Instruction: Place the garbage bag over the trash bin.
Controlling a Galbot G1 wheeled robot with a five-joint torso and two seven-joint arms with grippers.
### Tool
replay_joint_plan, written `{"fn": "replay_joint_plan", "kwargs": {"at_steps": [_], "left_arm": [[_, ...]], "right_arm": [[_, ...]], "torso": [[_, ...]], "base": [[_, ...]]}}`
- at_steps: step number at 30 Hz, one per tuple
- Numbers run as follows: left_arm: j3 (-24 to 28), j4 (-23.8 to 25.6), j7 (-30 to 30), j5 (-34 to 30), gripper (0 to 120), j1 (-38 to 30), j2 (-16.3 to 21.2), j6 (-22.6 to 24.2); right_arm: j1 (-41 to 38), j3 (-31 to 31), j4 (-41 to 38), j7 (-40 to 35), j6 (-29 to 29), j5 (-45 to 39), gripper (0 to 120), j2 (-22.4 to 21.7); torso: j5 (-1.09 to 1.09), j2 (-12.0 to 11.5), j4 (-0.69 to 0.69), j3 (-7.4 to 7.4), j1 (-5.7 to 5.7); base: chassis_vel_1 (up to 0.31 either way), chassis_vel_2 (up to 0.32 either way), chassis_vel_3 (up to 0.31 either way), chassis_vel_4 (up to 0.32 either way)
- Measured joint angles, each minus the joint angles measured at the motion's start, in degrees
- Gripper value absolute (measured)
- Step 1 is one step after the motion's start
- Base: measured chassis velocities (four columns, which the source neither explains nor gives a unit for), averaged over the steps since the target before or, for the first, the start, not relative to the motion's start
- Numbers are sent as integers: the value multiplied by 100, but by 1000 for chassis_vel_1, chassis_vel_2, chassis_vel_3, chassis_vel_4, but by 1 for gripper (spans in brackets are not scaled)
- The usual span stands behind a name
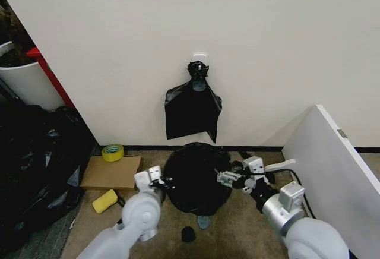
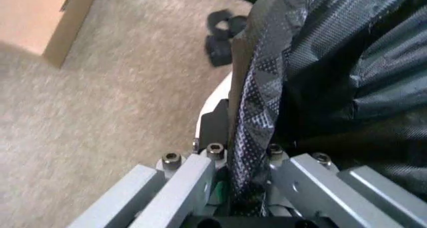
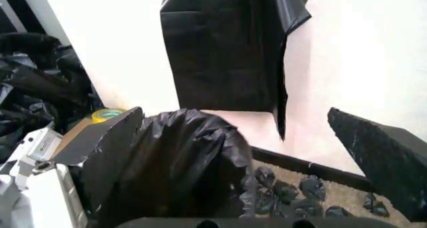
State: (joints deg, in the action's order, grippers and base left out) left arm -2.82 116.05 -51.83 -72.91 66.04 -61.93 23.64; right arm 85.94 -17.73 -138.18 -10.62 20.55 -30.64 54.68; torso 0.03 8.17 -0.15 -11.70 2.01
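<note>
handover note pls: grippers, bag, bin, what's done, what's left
Left gripper: shut on the garbage bag, pinching its edge at the bin's left side.
Right gripper: at the bag's right edge, open, holding nothing.
Trash bin: on the carpet by the wall, almost wholly under the bag; a sliver of white rim shows by the left gripper.
Done: bag draped over the bin mouth.
Left: check the rim is covered all round, release.

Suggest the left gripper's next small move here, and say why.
Probably pull the pinched edge further down the side. The left gripper is shut on the thin glossy black garbage bag, which already covers the round white plastic trash bin; the right gripper sits open at the opposite rim.
</note>
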Motion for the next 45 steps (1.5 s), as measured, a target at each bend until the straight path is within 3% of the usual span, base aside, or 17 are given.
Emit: {"fn": "replay_joint_plan", "kwargs": {"at_steps": [11, 15, 20, 22, 24, 29, 35, 36, 39, 42, 45], "left_arm": [[-53, -279, -98, -217, 0, 20, -134, 125], [-52, -308, -106, -215, 10, 25, -126, 131], [-65, -311, -80, -236, 32, 14, -95, 163], [-66, -307, -78, -236, 34, 13, -94, 165], [-69, -235, -62, -230, 46, 16, -82, 198], [-76, -156, -41, -208, 58, 43, -37, 249], [-127, -2, 207, 61, 84, 101, 57, 340], [-127, -2, 207, 61, 84, 101, 57, 340], [-183, 256, 574, 556, 98, 217, 202, 430], [-241, 410, 730, 885, 100, 303, 281, 433], [-347, 654, 1388, 2134, 100, 733, 395, -82]], "right_arm": [[142, 43, 70, 62, -90, 256, 100, 180], [149, 42, 106, 63, -109, 273, 100, 180], [155, 41, 159, 70, -139, 313, 100, 211], [154, 42, 161, 70, -139, 314, 100, 212], [148, 41, 167, 72, -140, 314, 100, 218], [157, 27, 177, 79, -158, 314, 100, 230], [158, -3, 244, 90, -268, 296, 100, 272], [158, -3, 244, 90, -268, 296, 100, 272], [163, -7, 313, 90, -394, 293, 100, 346], [202, -78, 364, 91, -522, 301, 100, 436], [325, -332, 623, 93, -1061, 550, 100, 734]], "torso": [[-1, 0, 0, 0, 0], [0, 0, -1, 0, 0], [0, 0, 0, 0, 0], [0, 0, 0, 0, 0], [0, 0, 0, 0, 0], [0, 0, 0, 0, 0], [0, 0, 0, 0, 0], [0, 0, 0, 0, 0], [-1, 0, 0, 0, 0], [-1, 0, -1, 0, 0], [0, 0, 0, 0, 0]], "base": [[0, 0, 0, 0], [0, 0, 0, 0], [0, 0, 0, 0], [0, 0, 0, 0], [0, 0, 0, 0], [0, 0, 0, 0], [0, 0, 0, 0], [0, 0, 0, 0], [0, 0, 0, 0], [0, 0, 0, 0], [0, 0, 0, 0]]}}
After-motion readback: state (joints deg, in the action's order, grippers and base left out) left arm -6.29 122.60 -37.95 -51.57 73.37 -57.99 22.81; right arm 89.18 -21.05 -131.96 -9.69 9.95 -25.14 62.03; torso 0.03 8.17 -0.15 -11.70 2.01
